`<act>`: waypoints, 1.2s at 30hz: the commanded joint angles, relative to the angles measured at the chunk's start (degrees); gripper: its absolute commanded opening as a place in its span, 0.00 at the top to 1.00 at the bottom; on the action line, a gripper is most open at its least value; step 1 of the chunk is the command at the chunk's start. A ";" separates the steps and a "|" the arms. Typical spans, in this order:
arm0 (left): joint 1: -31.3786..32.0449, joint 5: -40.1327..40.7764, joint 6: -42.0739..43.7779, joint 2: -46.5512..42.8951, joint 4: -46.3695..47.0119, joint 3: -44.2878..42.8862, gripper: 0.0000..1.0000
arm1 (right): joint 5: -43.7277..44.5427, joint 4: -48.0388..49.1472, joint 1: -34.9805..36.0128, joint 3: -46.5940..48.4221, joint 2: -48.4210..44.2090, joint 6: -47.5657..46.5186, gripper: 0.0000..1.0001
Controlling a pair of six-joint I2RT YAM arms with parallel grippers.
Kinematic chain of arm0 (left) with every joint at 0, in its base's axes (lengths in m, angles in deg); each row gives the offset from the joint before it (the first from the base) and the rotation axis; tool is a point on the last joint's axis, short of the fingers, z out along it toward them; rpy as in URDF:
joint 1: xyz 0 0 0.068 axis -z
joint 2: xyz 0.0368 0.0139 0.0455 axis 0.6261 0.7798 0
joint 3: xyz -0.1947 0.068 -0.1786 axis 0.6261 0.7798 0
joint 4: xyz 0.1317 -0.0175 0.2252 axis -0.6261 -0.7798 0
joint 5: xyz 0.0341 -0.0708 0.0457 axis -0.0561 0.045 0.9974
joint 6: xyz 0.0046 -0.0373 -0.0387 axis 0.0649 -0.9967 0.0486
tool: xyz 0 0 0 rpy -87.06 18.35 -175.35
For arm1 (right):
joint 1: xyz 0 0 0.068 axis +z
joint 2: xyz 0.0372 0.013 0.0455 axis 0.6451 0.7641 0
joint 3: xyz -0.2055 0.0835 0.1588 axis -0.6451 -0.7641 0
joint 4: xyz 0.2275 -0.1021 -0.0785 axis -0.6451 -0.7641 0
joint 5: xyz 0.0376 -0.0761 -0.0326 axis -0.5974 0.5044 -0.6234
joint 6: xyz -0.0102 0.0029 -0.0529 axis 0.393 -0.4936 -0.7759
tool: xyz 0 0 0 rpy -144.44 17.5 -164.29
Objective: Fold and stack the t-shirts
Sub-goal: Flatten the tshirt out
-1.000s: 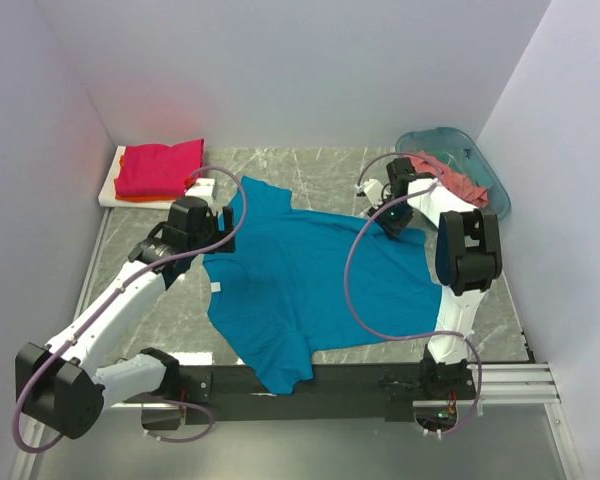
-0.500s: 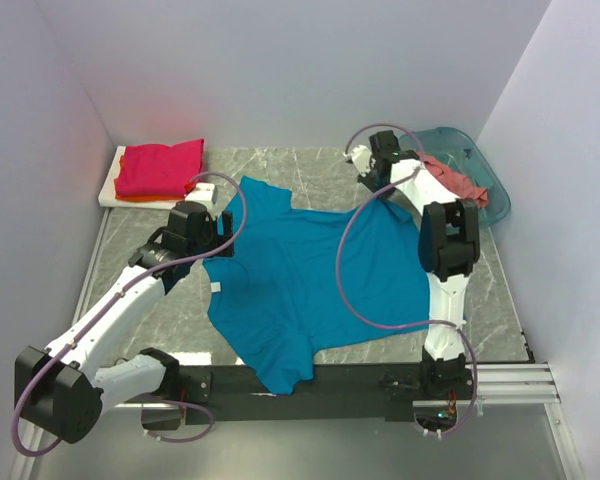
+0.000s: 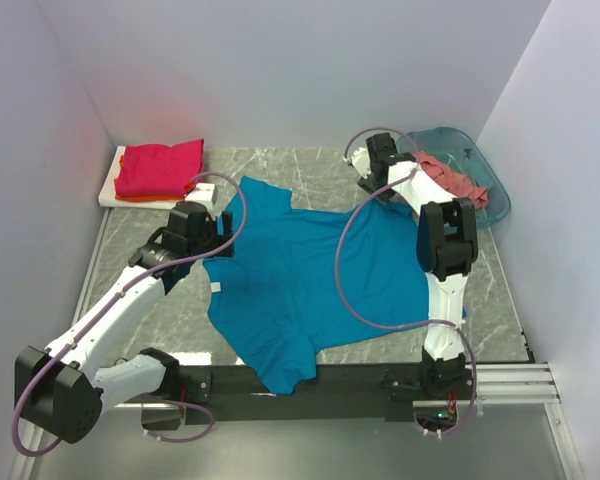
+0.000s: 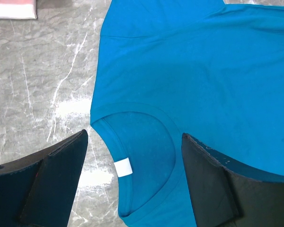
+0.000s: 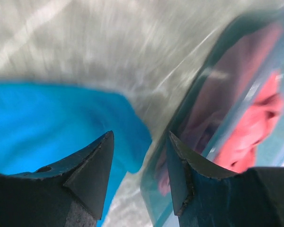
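The grey marbled table (image 3: 310,165) lies under both arms, and most of its middle is covered by the teal-blue t-shirt (image 3: 300,270), spread flat and reaching from below the left pincer (image 4: 135,137) across to below the right pincer (image 5: 141,134). The translucent teal basket (image 3: 450,133) stands just to the right of the right pincer, its wall close beside the right finger in the wrist view. The flat white board (image 3: 110,195) sits beyond the left pincer and to its left, at the far corner of the table. On it the magenta-red t-shirt (image 3: 160,168) lies folded on top of the orange t-shirt (image 3: 145,198), of which only an edge shows. The salmon-pink t-shirt (image 3: 455,180) is bunched inside the basket, to the right of the right pincer. The left pincer hovers with its fingers wide apart over the teal shirt's neck opening, holding nothing. The right pincer has its fingers apart above a far-right corner of the teal shirt, with nothing clamped between them; that view is blurred. A small white label (image 4: 123,166) sits inside the collar, directly below the gap of the left pincer.
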 commanded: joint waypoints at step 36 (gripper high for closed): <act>0.14 -0.43 0.78 0.29 1.54 0.30 0.15 | -15.50 -8.18 -4.51 -8.78 -10.74 -5.35 0.62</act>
